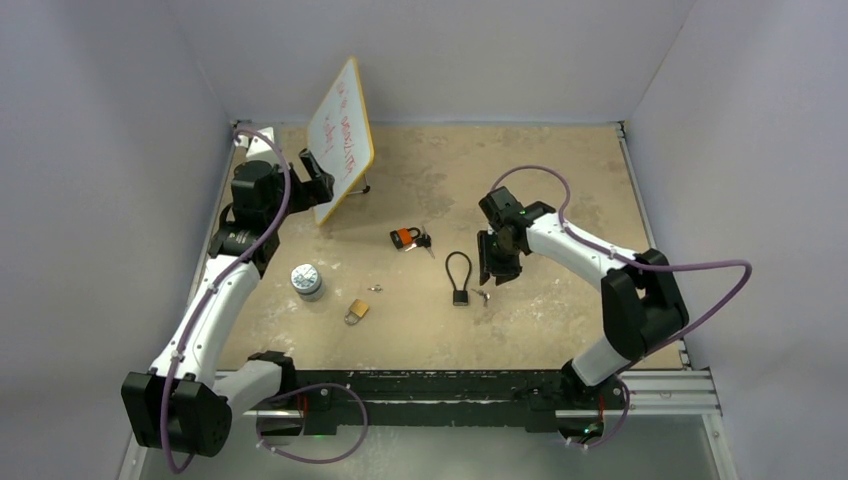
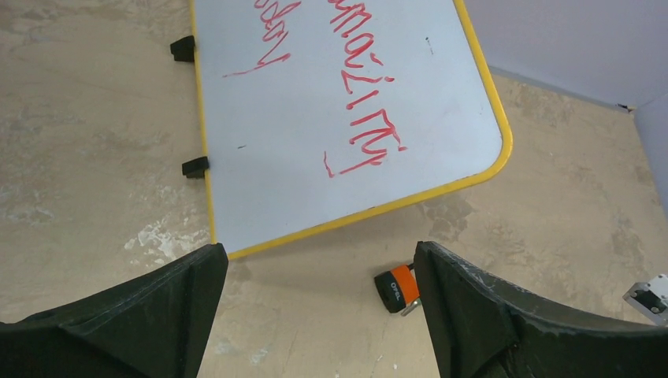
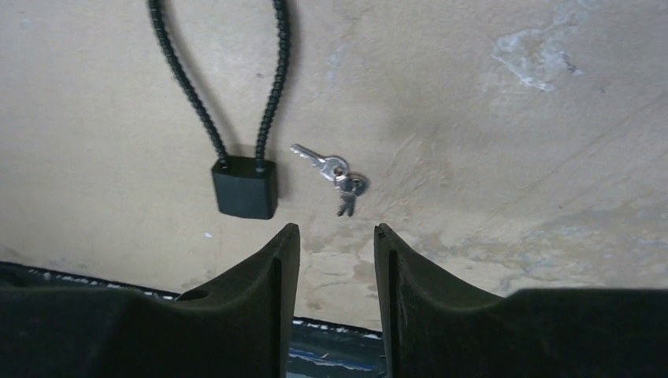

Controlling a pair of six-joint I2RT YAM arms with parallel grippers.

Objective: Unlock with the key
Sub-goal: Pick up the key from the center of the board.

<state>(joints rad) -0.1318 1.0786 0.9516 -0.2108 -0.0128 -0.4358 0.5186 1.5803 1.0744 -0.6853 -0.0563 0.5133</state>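
Observation:
A black cable padlock (image 1: 460, 295) (image 3: 245, 189) lies on the table with its loop pointing away from the arms. A small bunch of silver keys (image 1: 483, 295) (image 3: 335, 173) lies just to its right, apart from it. My right gripper (image 1: 497, 270) (image 3: 337, 232) hovers over the keys, open with a narrow gap and nothing between its fingers. My left gripper (image 1: 320, 185) (image 2: 321, 260) stands wide open and empty in front of the whiteboard.
A yellow-rimmed whiteboard (image 1: 340, 135) (image 2: 339, 110) leans at the back left. An orange and black padlock (image 1: 405, 238) (image 2: 396, 288) with keys lies mid-table. A brass padlock (image 1: 356, 311), a small key (image 1: 375, 288) and a round silver tin (image 1: 306, 280) lie front left.

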